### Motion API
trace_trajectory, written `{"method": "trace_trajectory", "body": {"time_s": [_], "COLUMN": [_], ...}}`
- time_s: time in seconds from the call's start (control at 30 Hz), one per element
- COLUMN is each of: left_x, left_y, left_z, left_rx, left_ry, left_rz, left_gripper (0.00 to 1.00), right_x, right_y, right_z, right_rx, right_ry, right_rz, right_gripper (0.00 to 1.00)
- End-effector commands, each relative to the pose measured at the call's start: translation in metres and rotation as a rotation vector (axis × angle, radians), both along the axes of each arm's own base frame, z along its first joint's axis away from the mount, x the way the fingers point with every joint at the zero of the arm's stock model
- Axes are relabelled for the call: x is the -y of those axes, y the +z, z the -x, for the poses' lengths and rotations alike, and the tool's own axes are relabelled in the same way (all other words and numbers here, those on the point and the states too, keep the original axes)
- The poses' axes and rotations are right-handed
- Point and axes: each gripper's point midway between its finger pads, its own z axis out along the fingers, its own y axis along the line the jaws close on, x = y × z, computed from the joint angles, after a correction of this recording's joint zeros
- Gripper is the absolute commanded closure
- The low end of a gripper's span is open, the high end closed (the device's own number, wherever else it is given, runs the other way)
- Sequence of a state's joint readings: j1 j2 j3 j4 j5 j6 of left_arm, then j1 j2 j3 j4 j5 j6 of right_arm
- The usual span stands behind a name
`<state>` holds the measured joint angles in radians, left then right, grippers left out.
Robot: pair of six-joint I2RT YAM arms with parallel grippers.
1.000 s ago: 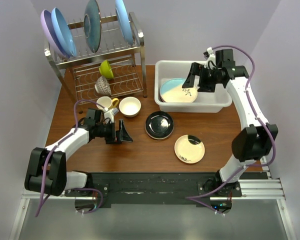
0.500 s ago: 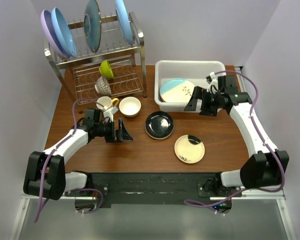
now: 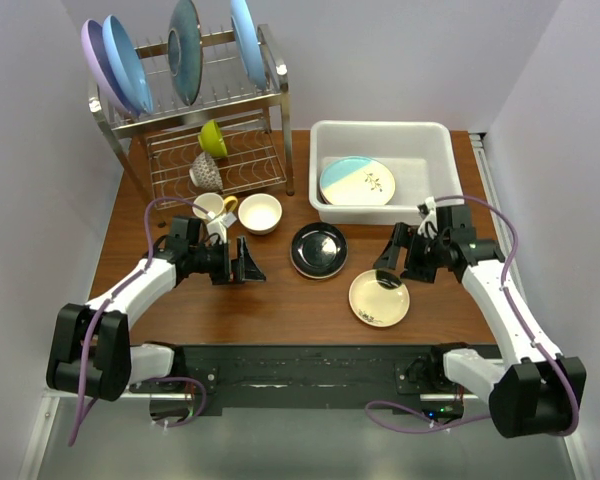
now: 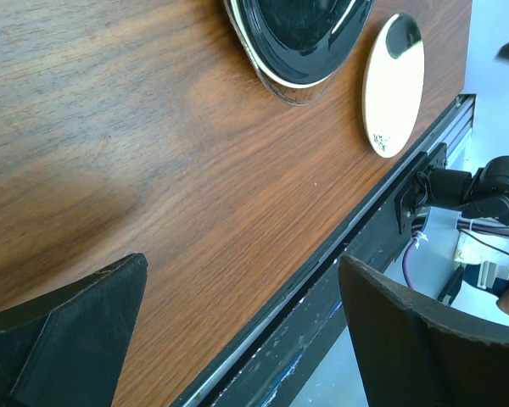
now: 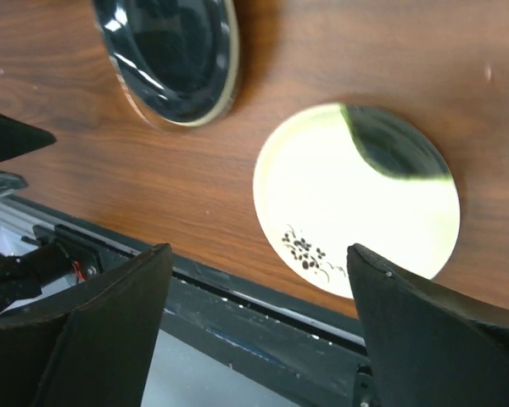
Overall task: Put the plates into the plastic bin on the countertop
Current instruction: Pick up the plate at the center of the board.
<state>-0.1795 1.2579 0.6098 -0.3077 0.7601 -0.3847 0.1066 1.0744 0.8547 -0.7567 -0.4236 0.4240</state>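
**Right gripper** (image 3: pixel 392 257): jaws spread wide, nothing between them, nothing held. It hovers over the countertop (image 3: pixel 280 300), just in front of the plastic bin (image 3: pixel 380 129) and beside the upper right edge of the small cream plate (image 3: pixel 379 297). In the right wrist view the gripper (image 5: pixel 256 254) frames that plate (image 5: pixel 356 199) from above, and its fingers (image 5: pixel 110 331) are clear of the plate.

**Left gripper** (image 3: pixel 248 265): jaws fully apart and empty, low over bare wood on the left half of the table. The left wrist view shows only wood grain and the table's dark front edge between the gripper (image 4: pixel 242 263) fingers.

**Small cream plate**: round, with a dark patch at one edge and a small dark sprig motif. Lies flat on the countertop near the front edge, outside the bin.

**Glossy black plate** (image 3: pixel 318 249): round with a pale rim, flat on the countertop. It lies left of the cream plate and apart from it, in front of the bin's left corner.

**Teal-and-cream plate** (image 3: pixel 357 181): lies inside the bin, toward its left side.

**Plastic bin**: white, rectangular, at the back right of the countertop.

**Other items:**
- A wire rack (image 3: pixel 220 160) stands at the back left, with large plates (image 3: pixel 125 65) upright on its top tier.
- A green bowl (image 3: pixel 213 138) and a patterned cup (image 3: pixel 205 172) sit on the lower tier.
- A mug (image 3: pixel 212 207) and a cream bowl (image 3: pixel 260 212) stand on the wood in front of the rack.
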Motion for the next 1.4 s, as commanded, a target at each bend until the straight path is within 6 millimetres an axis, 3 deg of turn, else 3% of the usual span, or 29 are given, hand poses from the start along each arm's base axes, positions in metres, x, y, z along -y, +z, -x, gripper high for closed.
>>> {"method": "trace_trajectory", "body": {"time_s": [0.0,0.2,0.63,1.13,1.17,1.23,1.37], "left_x": [0.007,0.006,0.006,0.006,0.006,0.006,0.006], "left_y": [0.022,0.019,0.019,0.014,0.013,0.014,0.014], "left_z": [-0.007,-0.003,-0.002,0.000,0.000,-0.001,-0.001], "left_rx": [0.063,0.052,0.057,0.043,0.043,0.043,0.040], "left_ry": [-0.016,-0.019,-0.014,-0.007,-0.007,-0.007,-0.003], "left_rz": [0.043,0.040,0.040,0.039,0.039,0.039,0.039], "left_gripper": [0.00,0.00,0.00,0.00,0.00,0.00,0.00], "right_x": [0.006,0.028,0.057,0.039,0.039,0.039,0.040], "right_y": [-0.023,-0.060,-0.099,-0.119,-0.115,-0.118,-0.128], "right_z": [0.011,0.033,0.047,0.042,0.039,0.042,0.050], "right_rx": [-0.047,-0.139,-0.248,-0.158,-0.125,-0.113,-0.123], "right_ry": [-0.102,-0.220,-0.358,-0.392,-0.402,-0.420,-0.453], "right_rz": [0.009,0.107,0.260,0.108,0.096,0.085,0.073], "right_gripper": [0.18,0.31,0.32,0.35,0.37,0.54,0.69]}}
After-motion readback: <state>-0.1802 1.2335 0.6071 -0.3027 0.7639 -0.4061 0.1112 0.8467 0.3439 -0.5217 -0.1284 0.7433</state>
